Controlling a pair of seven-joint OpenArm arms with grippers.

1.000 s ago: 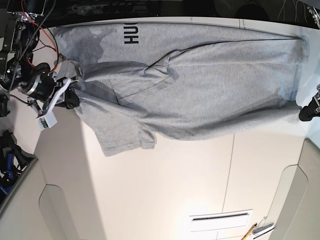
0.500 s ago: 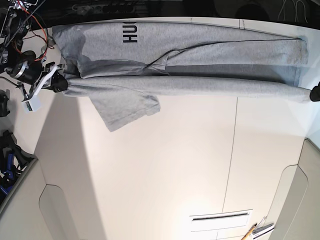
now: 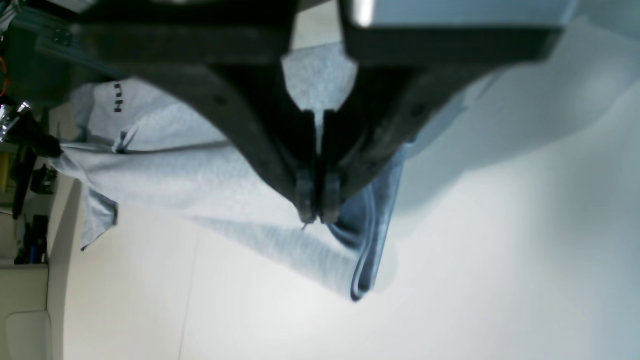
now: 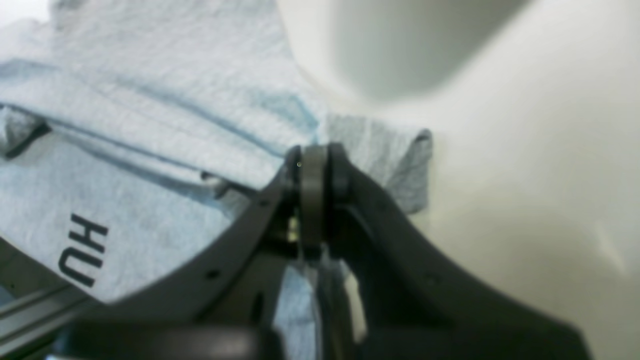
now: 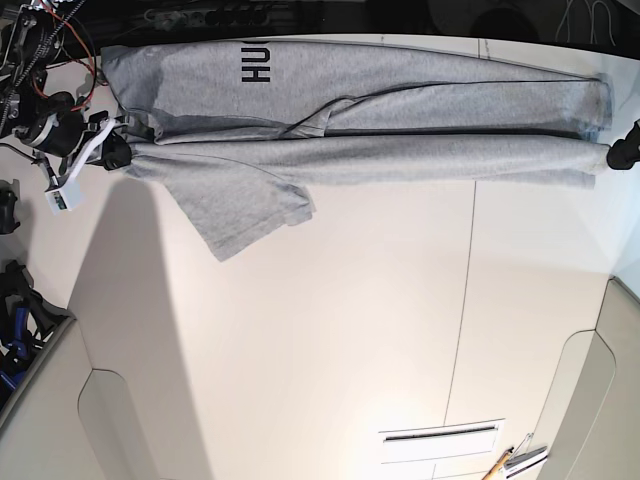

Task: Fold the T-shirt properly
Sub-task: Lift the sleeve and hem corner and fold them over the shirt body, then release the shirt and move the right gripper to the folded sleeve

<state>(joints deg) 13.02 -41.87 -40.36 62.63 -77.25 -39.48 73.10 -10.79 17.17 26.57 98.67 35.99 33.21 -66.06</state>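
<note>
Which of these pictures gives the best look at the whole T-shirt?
The base view: the T-shirt stretches across the table, folded lengthwise, one sleeve hanging out. The left wrist view shows much of the shirt, but partly hidden behind the left gripper. The right wrist view shows, blurred, the cloth around the right gripper and part of the lettering.

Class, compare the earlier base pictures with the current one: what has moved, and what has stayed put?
Both grippers, left and right, carried the near edge of the light heather-grey cotton T-shirt toward the table's far side, folding it lengthwise. Both stayed shut on the cloth; the far edge with black lettering stayed put.
</note>
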